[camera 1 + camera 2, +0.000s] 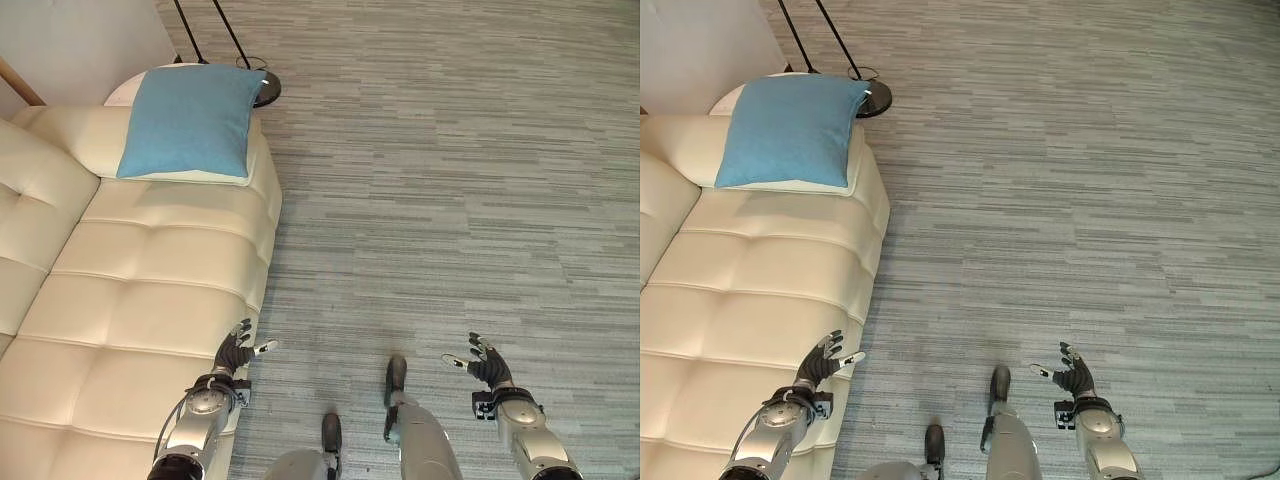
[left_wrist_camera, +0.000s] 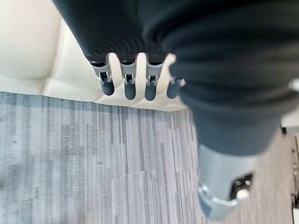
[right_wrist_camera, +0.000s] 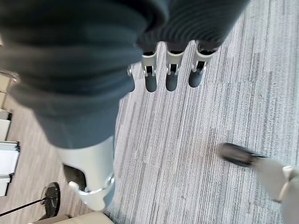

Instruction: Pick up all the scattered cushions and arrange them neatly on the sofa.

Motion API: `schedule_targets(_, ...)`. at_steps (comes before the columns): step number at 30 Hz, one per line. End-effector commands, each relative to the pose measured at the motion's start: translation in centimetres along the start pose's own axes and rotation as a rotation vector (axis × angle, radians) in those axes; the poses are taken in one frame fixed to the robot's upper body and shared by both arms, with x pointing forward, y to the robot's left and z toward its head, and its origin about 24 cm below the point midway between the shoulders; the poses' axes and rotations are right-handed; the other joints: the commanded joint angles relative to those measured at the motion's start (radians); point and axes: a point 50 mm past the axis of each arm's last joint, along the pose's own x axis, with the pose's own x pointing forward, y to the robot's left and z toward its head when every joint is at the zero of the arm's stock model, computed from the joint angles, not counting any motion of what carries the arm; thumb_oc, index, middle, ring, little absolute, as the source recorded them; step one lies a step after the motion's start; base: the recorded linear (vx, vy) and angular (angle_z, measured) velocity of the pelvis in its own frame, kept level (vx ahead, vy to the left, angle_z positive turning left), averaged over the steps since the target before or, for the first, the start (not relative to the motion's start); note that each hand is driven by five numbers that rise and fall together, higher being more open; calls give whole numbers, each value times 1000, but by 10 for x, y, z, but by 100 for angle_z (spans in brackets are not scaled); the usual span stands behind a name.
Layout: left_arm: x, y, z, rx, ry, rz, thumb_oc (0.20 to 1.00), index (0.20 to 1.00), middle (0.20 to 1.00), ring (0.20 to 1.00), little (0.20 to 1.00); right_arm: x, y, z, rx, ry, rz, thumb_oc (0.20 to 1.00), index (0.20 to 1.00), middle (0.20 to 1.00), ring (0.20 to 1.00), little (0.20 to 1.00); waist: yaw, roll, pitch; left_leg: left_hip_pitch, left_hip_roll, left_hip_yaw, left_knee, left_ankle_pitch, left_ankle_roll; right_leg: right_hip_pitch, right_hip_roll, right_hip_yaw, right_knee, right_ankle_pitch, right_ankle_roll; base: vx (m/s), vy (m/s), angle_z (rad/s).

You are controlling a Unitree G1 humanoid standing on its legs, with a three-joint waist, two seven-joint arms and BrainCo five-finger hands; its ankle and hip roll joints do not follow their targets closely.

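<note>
A grey striped carpet [image 1: 450, 180] covers the floor, running wide and bare across the middle and the robot's right side up to the far edge. Along the robot's left stands a cream tufted sofa [image 1: 150, 300], its front edge meeting the carpet in a long line that runs away from the robot.

Nearest, the left hand [image 1: 236, 350] hangs over the sofa's front edge, fingers spread and relaxed with the thumb out to the side, holding nothing. In its wrist view the fingertips [image 2: 130, 88] point straight down in a row over the seam between sofa and carpet. The right hand [image 1: 486, 365] hangs well apart from it over bare carpet, likewise spread and empty.

The seat between the left hand and the far end is bare. At the far end of the seat a blue cushion [image 1: 192, 120] lies flat by the armrest, with the pale edge of the sofa [image 1: 215, 178] showing beneath it. Just beyond the sofa's end, a lamp base [image 1: 267, 90] sits on the carpet, with thin dark poles [image 1: 210, 30] rising from there.
</note>
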Motion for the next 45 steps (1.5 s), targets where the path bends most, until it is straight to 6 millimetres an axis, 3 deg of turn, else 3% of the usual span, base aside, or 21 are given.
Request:
schedule_targets(1,-4,4,13,-5,-88,3,1000,1000,1000,1000,1000,2,-9,14,11,-74,-40,1000,1000,1000,1000,1000,-1,6,-44,39,96,22,49,-141,-87,101,29,17,78,-20,24,514,-209,51)
schedule_targets(4,-4,-1,10,-30,-72,-6,1000,1000,1000,1000,1000,1,-12,11,27,-65,-46,1000,1000,1000,1000,1000,-10,21,-61,40,137,10,112,-142,-118,123,52,18,108,-47,-6,275,-190,33)
schedule_targets(6,-2,-2,8,-30,-57,-11,1000,1000,1000,1000,1000,0,-14,10,37,-62,-46,1000,1000,1000,1000,1000,-13,28,-71,17,159,3,203,-96,-145,150,77,21,111,-77,-33,291,-217,33)
schedule_targets(10,0,-2,-4,-11,10,-12,1000,1000,1000,1000,1000,1,-20,10,28,-59,-54,1000,1000,1000,1000,1000,-8,10,-70,-68,153,-21,436,8,-156,211,106,40,97,-121,-78,236,-147,2)
schedule_targets(12,1,0,-8,-10,29,-2,1000,1000,1000,1000,1000,1,-24,10,28,-55,-63,1000,1000,1000,1000,1000,0,-4,-67,-121,156,-13,466,6,-143,242,100,45,93,-145,-84,233,-69,-16)
schedule_targets(15,0,1,-13,-2,52,5,1000,1000,1000,1000,1000,1,-31,14,29,-70,-81,1000,1000,1000,1000,1000,16,-24,-65,-187,149,5,385,-69,-121,284,83,53,78,-163,-70,244,7,6)
schedule_targets(16,0,1,-14,-5,57,5,1000,1000,1000,1000,1000,1,-33,15,28,-73,-86,1000,1000,1000,1000,1000,23,-24,-65,-212,146,6,326,-63,-123,302,79,55,67,-169,-64,253,75,-6)
schedule_targets(17,-1,0,-15,-1,60,5,1000,1000,1000,1000,1000,1,-33,16,27,-81,-90,1000,1000,1000,1000,1000,32,-15,-63,-248,150,6,249,-12,-130,322,86,54,55,-174,-57,182,59,-8)
schedule_targets(18,-1,0,-16,-1,60,5,1000,1000,1000,1000,1000,1,-33,16,26,-80,-90,1000,1000,1000,1000,1000,32,-16,-62,-240,148,7,237,-8,-131,326,85,54,53,-175,-57,178,67,-2)
schedule_targets(20,0,-1,-13,9,52,4,1000,1000,1000,1000,1000,0,-34,15,21,-74,-100,1000,1000,1000,1000,1000,45,-1,-58,-265,170,29,104,91,-146,361,95,48,37,-185,-53,264,121,-8)
schedule_targets(21,4,2,-7,33,31,17,1000,1000,1000,1000,1000,0,-33,10,31,-56,-118,1000,1000,1000,1000,1000,59,-6,-50,-327,181,113,11,131,-154,413,93,42,8,-203,-44,401,222,-9)
schedule_targets(24,3,4,-8,53,35,22,1000,1000,1000,1000,1000,-3,-28,0,18,-26,-106,1000,1000,1000,1000,1000,52,3,-71,-303,206,167,8,167,-150,452,91,34,9,-219,-25,352,201,8)
schedule_targets(30,-3,12,-15,72,53,22,1000,1000,1000,1000,1000,-2,-12,-6,30,9,-53,1000,1000,1000,1000,1000,68,-38,-115,-279,162,186,62,99,-101,445,10,55,101,-224,25,295,209,-7)
schedule_targets(33,-5,19,-16,86,58,30,1000,1000,1000,1000,1000,-2,-6,-6,31,13,-28,1000,1000,1000,1000,1000,75,-44,-107,-259,140,180,77,60,-72,390,-16,55,263,-204,44,168,175,16)
schedule_targets(35,-6,22,-16,100,60,40,1000,1000,1000,1000,1000,-3,0,-5,34,3,-11,1000,1000,1000,1000,1000,63,-37,-89,-208,120,158,69,30,-50,301,-17,80,409,-140,44,179,123,19)
schedule_targets(38,-7,23,-16,95,56,44,1000,1000,1000,1000,1000,-3,2,-3,42,-7,-4,1000,1000,1000,1000,1000,52,-19,-86,-181,121,138,51,24,-49,252,1,98,404,-140,27,208,29,41)
schedule_targets(40,-7,23,-16,80,52,46,1000,1000,1000,1000,1000,-1,1,1,50,-20,-11,1000,1000,1000,1000,1000,39,-3,-74,-138,120,113,34,9,-55,218,11,101,317,-157,15,306,-58,42)
schedule_targets(45,-5,24,-14,74,45,55,1000,1000,1000,1000,1000,0,2,4,61,-29,-13,1000,1000,1000,1000,1000,15,-1,-49,-81,121,68,44,-30,-75,153,-14,127,112,-74,38,208,-120,37)
